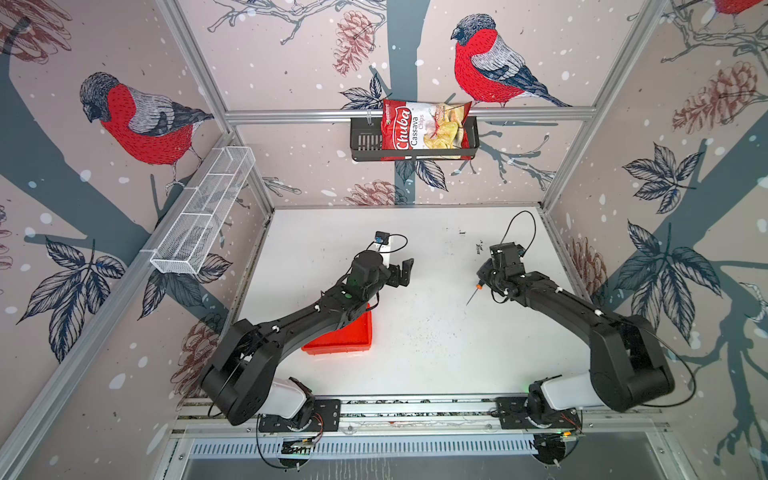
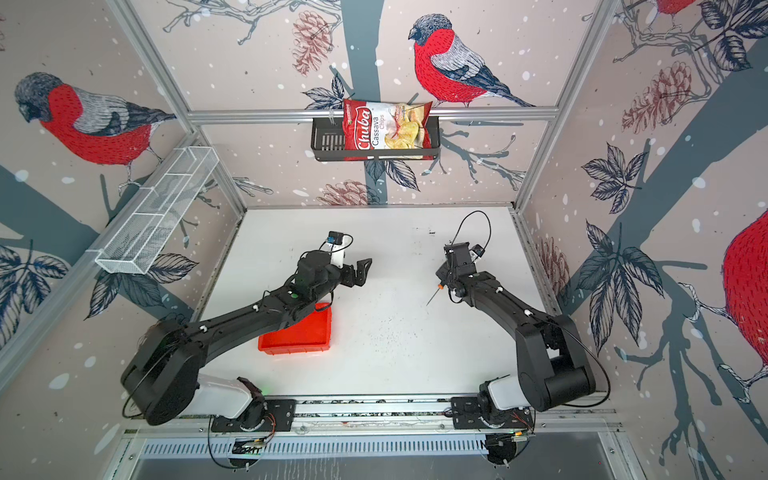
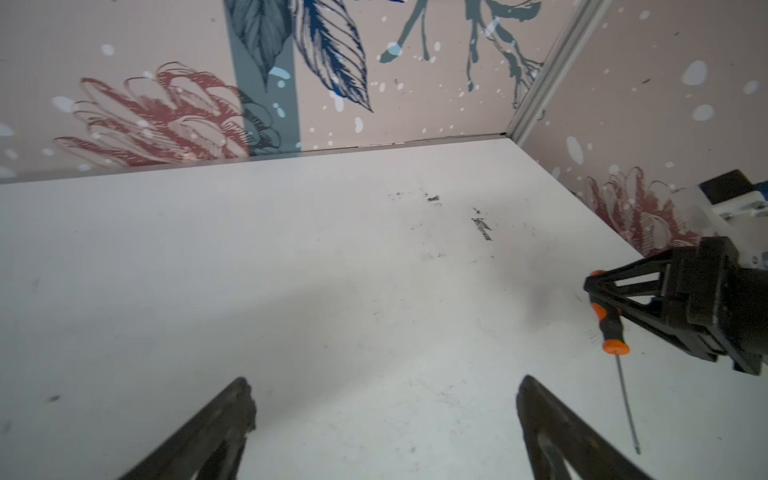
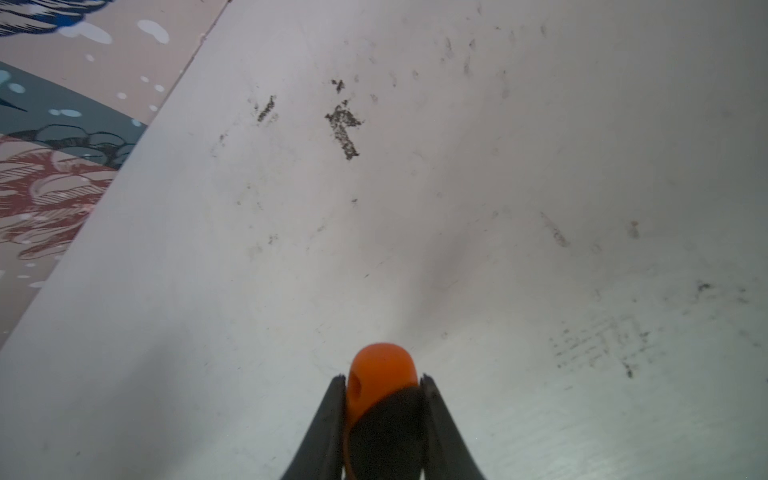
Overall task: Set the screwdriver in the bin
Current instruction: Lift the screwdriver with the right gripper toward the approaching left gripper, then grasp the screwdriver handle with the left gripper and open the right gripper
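orange-capped screwdriver [image 3: 610, 328] is clamped at its handle by the right gripper [image 4: 382, 382], shaft hanging toward the table [image 1: 436, 340], ready for carrying. red bin [image 1: 349, 336] waits well apart, partly under the moving, spread-jawed left gripper [image 1: 401, 272].

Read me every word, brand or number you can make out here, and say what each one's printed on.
"Chuba": chip bag in the black wall basket, readable in both top views.
"Cassava": same bag.
"Chips": same bag.
Small green logo at the bag's top: too small to read.
No other text is legible.
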Robot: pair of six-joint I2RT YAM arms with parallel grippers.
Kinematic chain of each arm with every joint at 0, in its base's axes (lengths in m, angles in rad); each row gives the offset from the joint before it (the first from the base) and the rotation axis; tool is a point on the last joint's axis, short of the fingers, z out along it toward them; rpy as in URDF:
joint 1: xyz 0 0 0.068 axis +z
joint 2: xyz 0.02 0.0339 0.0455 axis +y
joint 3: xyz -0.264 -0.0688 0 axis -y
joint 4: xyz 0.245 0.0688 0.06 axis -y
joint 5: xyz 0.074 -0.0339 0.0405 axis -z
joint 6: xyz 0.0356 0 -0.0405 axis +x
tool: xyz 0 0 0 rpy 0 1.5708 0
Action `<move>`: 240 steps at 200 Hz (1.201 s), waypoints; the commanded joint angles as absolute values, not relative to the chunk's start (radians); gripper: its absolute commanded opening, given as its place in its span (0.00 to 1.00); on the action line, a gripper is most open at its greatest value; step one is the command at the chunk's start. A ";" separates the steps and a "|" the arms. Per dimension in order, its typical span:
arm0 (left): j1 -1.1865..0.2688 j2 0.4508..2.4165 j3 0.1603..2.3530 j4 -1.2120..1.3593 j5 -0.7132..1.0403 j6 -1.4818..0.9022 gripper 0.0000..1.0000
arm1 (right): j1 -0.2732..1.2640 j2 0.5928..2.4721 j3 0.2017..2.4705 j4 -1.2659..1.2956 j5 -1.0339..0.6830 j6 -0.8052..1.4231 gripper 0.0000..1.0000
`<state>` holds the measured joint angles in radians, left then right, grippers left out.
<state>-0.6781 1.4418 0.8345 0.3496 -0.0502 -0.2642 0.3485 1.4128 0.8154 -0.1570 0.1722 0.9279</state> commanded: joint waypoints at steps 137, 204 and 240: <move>-0.775 1.740 1.214 0.310 0.471 -0.343 0.82 | 0.426 1.096 0.572 0.518 -0.140 0.875 0.08; -0.772 1.770 1.255 0.335 0.549 -0.376 0.52 | 0.429 1.081 0.508 0.719 -0.246 0.914 0.07; -0.772 1.774 1.247 0.357 0.558 -0.384 0.49 | 0.431 1.081 0.496 0.736 -0.263 0.917 0.07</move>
